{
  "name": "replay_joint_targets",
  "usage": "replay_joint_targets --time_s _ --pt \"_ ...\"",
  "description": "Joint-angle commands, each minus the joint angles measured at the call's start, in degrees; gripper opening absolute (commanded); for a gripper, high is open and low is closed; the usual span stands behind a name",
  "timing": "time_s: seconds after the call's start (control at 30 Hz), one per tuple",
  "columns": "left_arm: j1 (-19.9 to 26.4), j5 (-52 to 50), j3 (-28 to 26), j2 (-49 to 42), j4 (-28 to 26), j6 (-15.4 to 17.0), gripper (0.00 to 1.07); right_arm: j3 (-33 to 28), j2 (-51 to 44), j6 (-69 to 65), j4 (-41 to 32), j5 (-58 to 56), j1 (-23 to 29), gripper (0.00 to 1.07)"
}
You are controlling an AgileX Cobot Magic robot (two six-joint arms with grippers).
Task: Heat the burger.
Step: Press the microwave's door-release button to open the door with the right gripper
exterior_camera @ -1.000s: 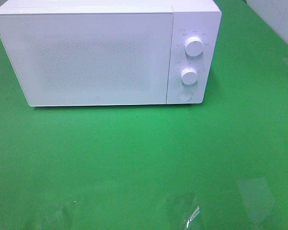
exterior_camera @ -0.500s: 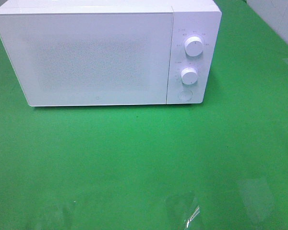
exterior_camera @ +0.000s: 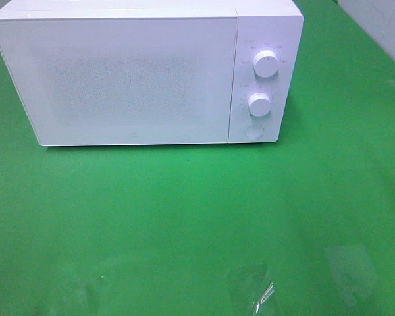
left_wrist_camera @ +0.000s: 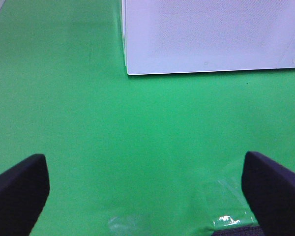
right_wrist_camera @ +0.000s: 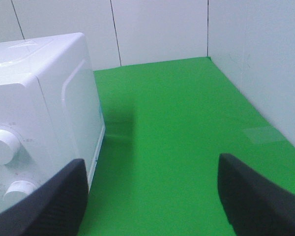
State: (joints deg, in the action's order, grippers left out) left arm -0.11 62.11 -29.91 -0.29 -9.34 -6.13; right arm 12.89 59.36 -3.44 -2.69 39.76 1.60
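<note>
Two claws: left claw [left_wrist_camera: 145, 169] spread wide, right claw [right_wrist_camera: 152, 167] parted too, both empty.
Microwave [exterior_camera: 266, 26]: back edge of the counter [exterior_camera: 184, 217], door [exterior_camera: 118, 79] closed.
Burger: nowhere in view; maybe behind the door, cannot tell.
Change: none over the last second.
Meaning: no step under way; probably the very start or the finish.

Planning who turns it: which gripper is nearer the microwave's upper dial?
Right. The right gripper hangs well away from the upper dial; the left gripper is farther back, facing the far lower corner of the microwave door.
</note>
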Motion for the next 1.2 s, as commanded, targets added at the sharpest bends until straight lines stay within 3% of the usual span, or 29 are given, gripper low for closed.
replay_joint_targets --time_s 0.03,0.17,0.23,0.33,0.37,0.47,0.53,0.7,0.83,1.2 --pt "0.2 -0.6 0.1 -0.9 -0.3 -0.1 0.98 -0.5 3.6 0.7 0.4 6.8 -0.1 0.72" --pt "0.2 -0.6 0.1 -0.9 -0.3 -0.1 0.98 -0.5 9.3 1.2 -0.3 10.9 1.2 0.72" --pt "0.2 -0.6 0.1 -0.9 -0.3 -0.1 0.98 -0.5 15.6 5.7 -5.6 16.4 7.1 0.72" --pt "0.2 -0.6 0.1 -0.9 -0.3 -0.1 0.98 -0.5 16.8 7.0 -7.3 17.6 8.6 0.72" --pt "0.2 -0.6 0.1 -0.9 -0.3 -0.1 0.98 -0.5 19.8 9.6 -11.8 20.7 12.3 0.72" --pt "0.2 -0.6 0.1 -0.9 -0.3 -0.1 0.98 -0.3 22.1 11.6 -16.2 23.6 15.5 0.72" --pt "0.2 -0.6 0.1 -0.9 -0.3 -0.1 0.98 -0.2 26.5 12.6 -22.3 27.6 21.7 0.72" --pt "0.2 -0.6 0.1 -0.9 -0.3 -0.1 0.98 -0.2 29.3 12.6 -24.9 29.5 25.8 0.72" --pt "0.2 -0.6 0.1 -0.9 -0.3 -0.1 0.98 2.3 34.3 13.2 -30.6 30.5 32.7 0.72" --pt "0.2 -0.6 0.1 -0.9 -0.3 -0.1 0.98 10.1 40.4 14.4 -33.2 28.5 38.8 0.72"
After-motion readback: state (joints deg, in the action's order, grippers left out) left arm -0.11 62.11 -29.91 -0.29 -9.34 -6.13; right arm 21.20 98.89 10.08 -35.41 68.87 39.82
